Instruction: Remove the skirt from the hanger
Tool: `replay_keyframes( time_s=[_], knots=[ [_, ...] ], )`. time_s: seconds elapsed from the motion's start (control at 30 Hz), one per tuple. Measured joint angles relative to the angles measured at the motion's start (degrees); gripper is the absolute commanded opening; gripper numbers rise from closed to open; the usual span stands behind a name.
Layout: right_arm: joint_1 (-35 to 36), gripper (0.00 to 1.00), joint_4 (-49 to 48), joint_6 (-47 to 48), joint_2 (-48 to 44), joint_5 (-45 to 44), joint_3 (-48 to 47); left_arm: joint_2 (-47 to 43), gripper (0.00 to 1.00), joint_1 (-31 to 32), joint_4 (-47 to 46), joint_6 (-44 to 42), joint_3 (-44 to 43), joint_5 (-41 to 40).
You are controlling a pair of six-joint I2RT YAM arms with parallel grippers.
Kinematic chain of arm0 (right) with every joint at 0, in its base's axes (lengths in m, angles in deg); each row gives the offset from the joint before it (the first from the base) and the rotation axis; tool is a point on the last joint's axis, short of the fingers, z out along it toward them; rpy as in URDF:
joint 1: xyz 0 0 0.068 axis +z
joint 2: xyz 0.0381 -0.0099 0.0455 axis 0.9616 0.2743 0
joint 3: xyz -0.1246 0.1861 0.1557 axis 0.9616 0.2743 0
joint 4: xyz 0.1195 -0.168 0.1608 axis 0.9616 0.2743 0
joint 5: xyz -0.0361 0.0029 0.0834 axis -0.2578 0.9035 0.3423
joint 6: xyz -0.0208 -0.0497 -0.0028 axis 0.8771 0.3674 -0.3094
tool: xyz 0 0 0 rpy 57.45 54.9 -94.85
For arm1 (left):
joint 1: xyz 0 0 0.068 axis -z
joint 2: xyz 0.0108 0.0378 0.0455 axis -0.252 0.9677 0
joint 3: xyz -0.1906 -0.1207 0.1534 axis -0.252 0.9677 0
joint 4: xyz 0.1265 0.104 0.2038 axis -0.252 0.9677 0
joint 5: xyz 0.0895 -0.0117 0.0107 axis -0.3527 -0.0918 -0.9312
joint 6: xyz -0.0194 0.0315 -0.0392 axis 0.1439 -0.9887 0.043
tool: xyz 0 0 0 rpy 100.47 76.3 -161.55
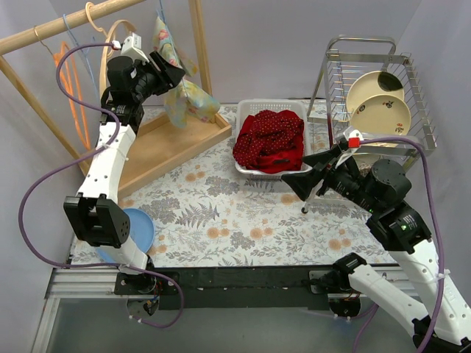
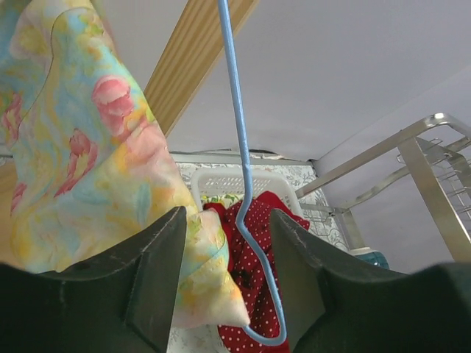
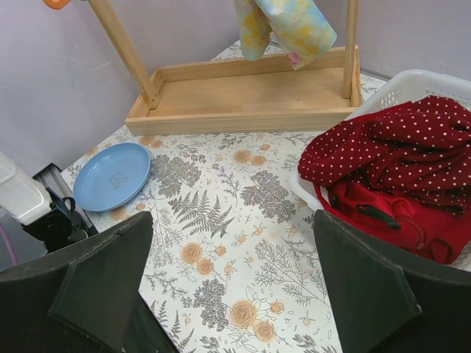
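The skirt is pastel floral cloth, yellow, blue and pink. It hangs from a thin blue hanger on the wooden rail at the back left. My left gripper is raised at the skirt with its jaws open. In the left wrist view the skirt's lower corner and the hanger's bottom loop lie between my fingers; the cloth rests against the left one. My right gripper is open and empty above the floral tablecloth. The right wrist view shows the skirt's hem far off.
A white basket holds red polka-dot clothes. A wire dish rack with two cream plates stands at the back right. A blue plate lies front left. The rack's wooden tray base and orange hangers are at the left.
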Motion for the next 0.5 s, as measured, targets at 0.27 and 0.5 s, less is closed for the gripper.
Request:
replay_keyframes(
  time_s=[0.27,0.5],
  knots=[
    [0.0,0.97,-1.2,0.0,0.4,0.6,0.5,2.7,0.36,0.2,-5.1,0.0,-0.7,2.5],
    [0.0,0.97,-1.7,0.0,1.2,0.7,0.7,4.5,0.08,0.2,-8.8,-0.2,-0.8,5.5]
  ],
)
